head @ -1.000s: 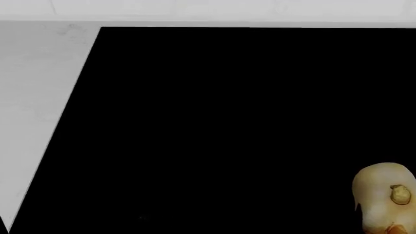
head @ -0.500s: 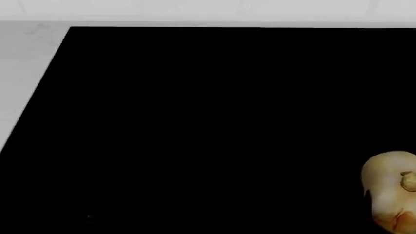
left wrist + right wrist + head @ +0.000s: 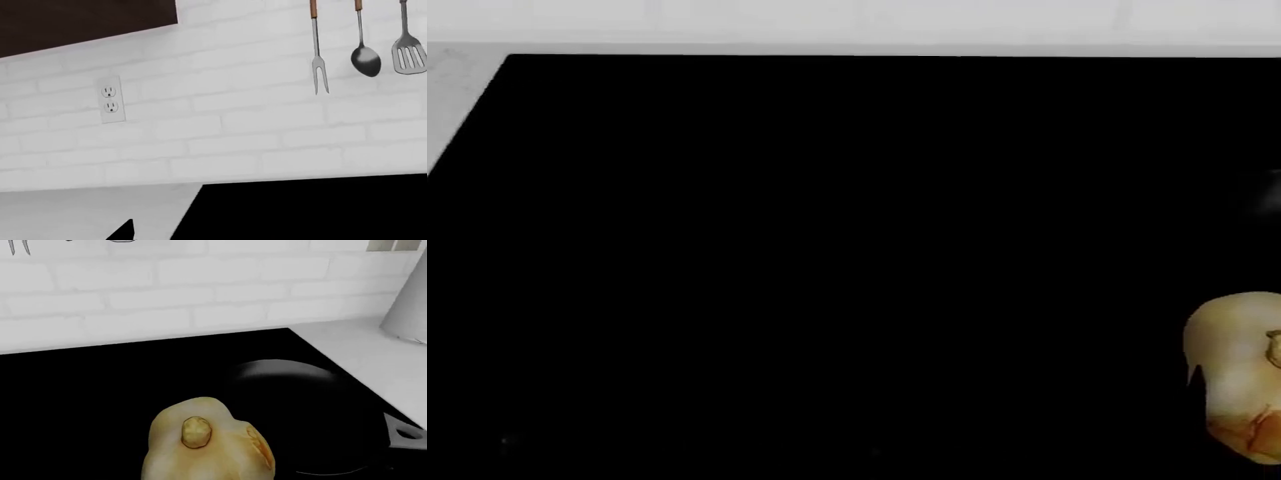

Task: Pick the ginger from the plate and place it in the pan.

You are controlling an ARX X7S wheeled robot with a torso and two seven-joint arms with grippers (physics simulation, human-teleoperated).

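Note:
The ginger (image 3: 207, 445), a pale-yellow lump with a tan nub, fills the near part of the right wrist view, right where my right gripper's jaws close. The fingers themselves are hidden behind it. It hangs over the black stovetop (image 3: 80, 390). The black glossy pan (image 3: 313, 410) sits on the stovetop just beyond and to the side of the ginger, its grey handle end (image 3: 403, 432) toward the counter. In the head view the ginger (image 3: 1234, 375) shows at the right edge. The plate is out of view. Only one dark fingertip (image 3: 125, 231) of my left gripper shows.
A white brick wall backs the stovetop (image 3: 827, 250). A fork (image 3: 319, 60), a spoon (image 3: 365, 60) and a spatula (image 3: 408, 50) hang on it, beside an outlet (image 3: 110, 100). Pale counter (image 3: 360, 355) flanks the stovetop; a grey cone-shaped object (image 3: 407, 295) stands there.
The head view has swung right: the stovetop's left edge slid left. The ginger moved right and upward in the picture.

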